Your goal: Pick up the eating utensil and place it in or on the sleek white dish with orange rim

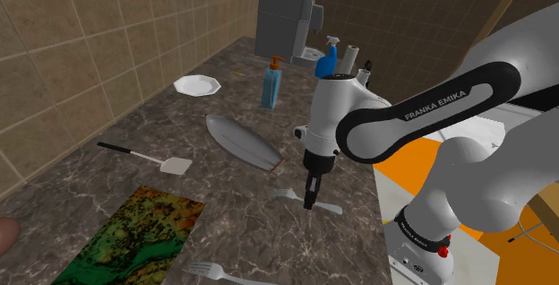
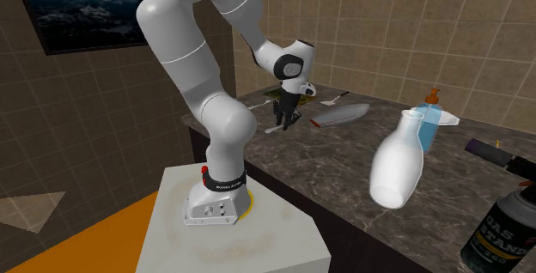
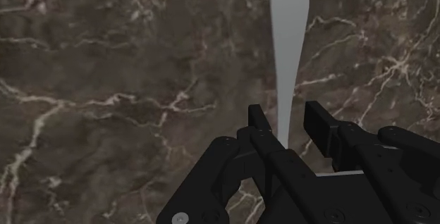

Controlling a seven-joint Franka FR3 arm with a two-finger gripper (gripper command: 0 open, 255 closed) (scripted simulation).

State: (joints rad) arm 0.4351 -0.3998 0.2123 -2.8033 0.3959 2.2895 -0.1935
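A pale grey fork (image 1: 330, 207) lies flat on the dark marble counter (image 1: 224, 185), close to the edge by the stand. My black gripper (image 1: 310, 204) points straight down over the middle of it. In the wrist view the fork's handle (image 3: 288, 46) runs between the fingertips (image 3: 259, 120), which stand a narrow gap apart, and the far finger is clear of it. My gripper (image 3: 289, 125) is open and straddles the handle. The oval white dish with an orange rim (image 1: 244, 140) lies a short way beyond the fork. In the second exterior view my gripper (image 2: 286, 124) hangs beside that dish (image 2: 342, 115).
A second fork (image 1: 219, 274) lies near the bottom edge beside a colourful mat (image 1: 134, 234). A spatula (image 1: 148, 158), a small white plate (image 1: 196, 85), a blue soap bottle (image 1: 270, 86), a spray bottle (image 1: 329, 55) and a grey machine (image 1: 285, 14) stand farther back.
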